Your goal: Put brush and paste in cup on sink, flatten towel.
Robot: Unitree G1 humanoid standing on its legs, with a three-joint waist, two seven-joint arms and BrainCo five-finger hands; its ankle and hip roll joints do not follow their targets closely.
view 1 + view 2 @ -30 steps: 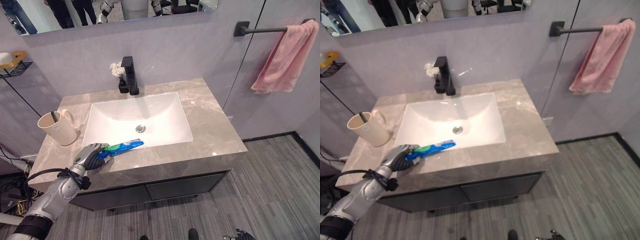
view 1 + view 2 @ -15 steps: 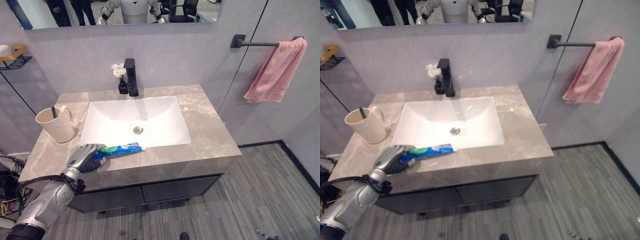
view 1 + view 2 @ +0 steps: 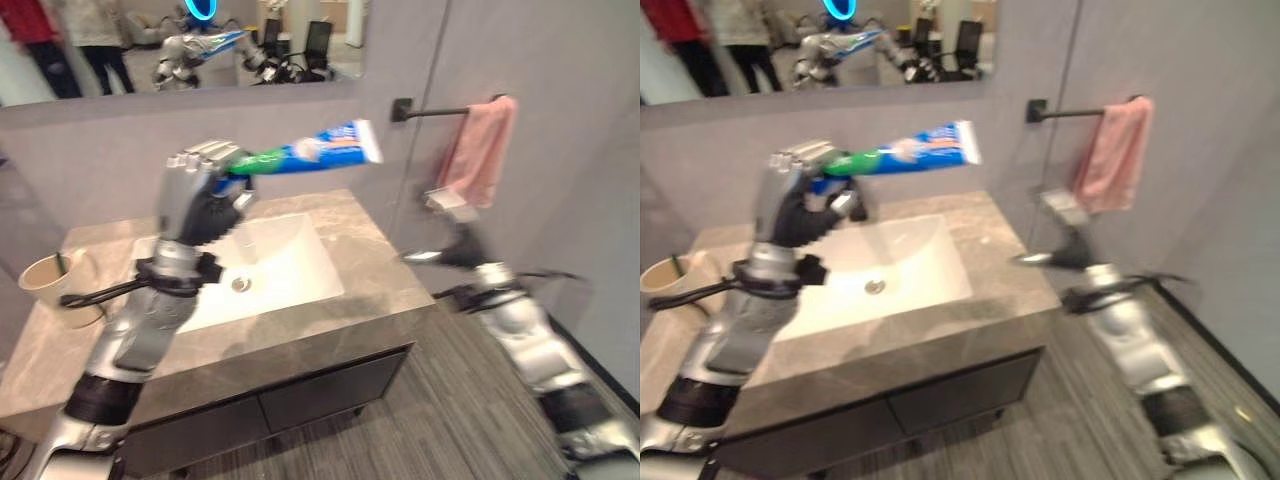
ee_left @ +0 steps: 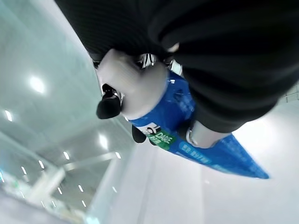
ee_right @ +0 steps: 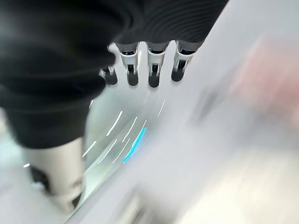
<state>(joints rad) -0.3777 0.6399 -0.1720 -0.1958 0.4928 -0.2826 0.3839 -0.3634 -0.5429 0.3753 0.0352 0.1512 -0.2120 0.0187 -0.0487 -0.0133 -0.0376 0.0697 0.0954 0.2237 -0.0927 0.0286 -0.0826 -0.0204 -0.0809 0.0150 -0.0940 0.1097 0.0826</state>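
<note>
Pinching a flat blue paste tube (image 3: pixel 305 152), left robot hand (image 3: pixel 197 190); right robot hand (image 5: pixel 140 60) spread.

Blue-and-green toothpaste tube (image 3: pixel 300 153) (white patch mid-body), pink cloth towel (image 3: pixel 478 150), beige ceramic cup (image 3: pixel 52 285), grey veined marble counter (image 3: pixel 371 254), white rectangular basin (image 3: pixel 290 262).

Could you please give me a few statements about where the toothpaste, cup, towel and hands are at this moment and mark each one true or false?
1. The left hand grips the toothpaste tube and holds it in the air above the sink. True.
2. The tube already stands in the cup. False: the cup on the counter's left end holds a dark-handled toothbrush, and the tube is in the hand.
3. The pink towel lies flat on the counter. False: it hangs bunched from the wall bar.
4. The right hand has straight fingers and holds nothing. True.
</note>
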